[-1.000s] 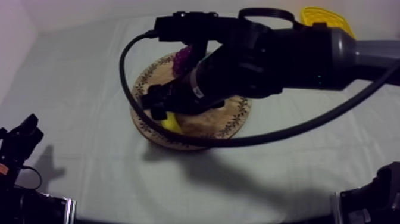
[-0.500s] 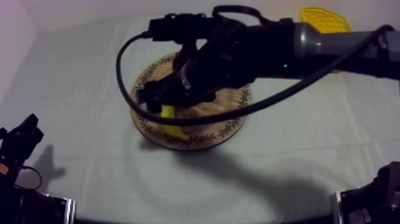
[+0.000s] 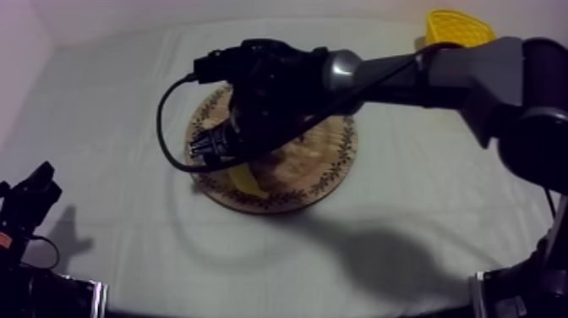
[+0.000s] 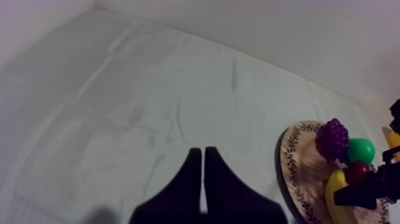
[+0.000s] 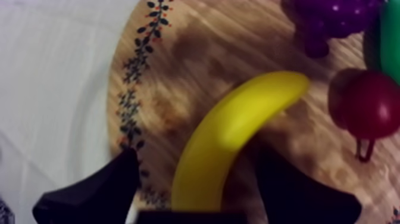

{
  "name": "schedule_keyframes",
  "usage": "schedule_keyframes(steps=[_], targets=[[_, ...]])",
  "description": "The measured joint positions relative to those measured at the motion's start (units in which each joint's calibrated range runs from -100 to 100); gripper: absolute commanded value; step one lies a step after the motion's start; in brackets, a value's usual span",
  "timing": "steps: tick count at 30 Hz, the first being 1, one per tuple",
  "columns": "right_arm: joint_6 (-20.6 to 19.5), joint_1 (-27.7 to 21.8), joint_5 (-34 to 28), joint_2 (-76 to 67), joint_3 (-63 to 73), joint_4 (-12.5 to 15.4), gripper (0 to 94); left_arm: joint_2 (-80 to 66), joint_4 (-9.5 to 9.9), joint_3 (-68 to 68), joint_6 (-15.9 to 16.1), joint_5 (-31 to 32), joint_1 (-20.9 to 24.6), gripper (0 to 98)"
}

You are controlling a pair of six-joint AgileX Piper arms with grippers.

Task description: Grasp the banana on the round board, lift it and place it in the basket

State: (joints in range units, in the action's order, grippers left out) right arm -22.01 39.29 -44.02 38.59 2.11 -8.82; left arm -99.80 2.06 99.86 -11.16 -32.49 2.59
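Note:
The yellow banana [image 5: 238, 128] lies on the round wooden board [image 5: 196, 53], near its front left rim. My right gripper [image 5: 199, 170] is open and straddles the banana's near end, one black finger [image 5: 95, 193] on each side with a gap to the fruit. From above, the right gripper [image 3: 226, 159] hangs low over the board [image 3: 317, 165], with the banana [image 3: 248, 179] poking out beneath it. The yellow basket [image 3: 459, 25] stands at the far right corner. My left gripper [image 4: 203, 179] is shut, resting low at the left side [image 3: 35, 186].
On the board beside the banana are a bunch of purple grapes [image 5: 333, 18], a small red fruit [image 5: 372, 98] and a round green fruit [image 4: 360, 150]. The right arm [image 3: 406, 76] stretches across the table from the upper right.
The right arm has swung and stretched out, and its gripper has dropped toward the board's front left over the banana. More of the banana shows. The left arm has not moved.

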Motion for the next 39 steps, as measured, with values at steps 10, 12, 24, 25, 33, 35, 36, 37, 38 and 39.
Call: schedule_keyframes(steps=[10, 12, 24, 25, 33, 35, 36, 37, 38, 39], targets=[[0.93, -0.45, -0.02, 4.35, 2.29, -0.42, 37.1, 0.0, 0.0, 0.0, 0.0, 0.0, 0.0, 0.1], [0.93, -0.45, 0.2, 4.36, 2.23, -0.65, 32.3, 0.0, 0.0, 0.0, 0.0, 0.0, 0.0, 0.1], [0.0, -0.25, 0.81, 3.32, 1.2, -2.93, 22.8, 0.0, 0.0, 0.0, 0.0, 0.0, 0.0, 0.1], [0.15, -0.25, 0.31, 2.83, 1.5, -2.93, 22.7, 0.0, 0.0, 0.0, 0.0, 0.0, 0.0, 0.1], [3.12, -1.8, -5.83, -1.83, 4.67, 0.13, 22.1, 0.0, 0.0, 0.0, -0.03, 0.0, 0.0, 0.1], [4.28, -3.11, -7.74, -3.56, 6.28, 1.75, 22.1, 0.0, 0.0, 0.0, -0.03, 0.0, 0.0, 0.1], [4.96, -3.68, -8.68, -4.23, 7.09, 2.5, 22.0, 0.0, 0.0, 0.0, -0.03, 0.0, 0.0, 0.1], [5.65, -4.46, -10.01, -5.12, 8.13, 3.27, 21.9, 0.0, 0.0, 0.0, -0.03, 0.0, 0.0, 0.1], [6.4, -5.32, -11.16, -6.04, 9.23, 4.0, 21.8, 0.0, 0.0, 0.0, -0.03, 0.0, 0.0, 0.1], [6.78, -5.67, -11.66, -6.54, 9.86, 4.32, 21.5, 0.0, 0.0, 0.0, -0.03, 0.0, 0.0, 0.1]])
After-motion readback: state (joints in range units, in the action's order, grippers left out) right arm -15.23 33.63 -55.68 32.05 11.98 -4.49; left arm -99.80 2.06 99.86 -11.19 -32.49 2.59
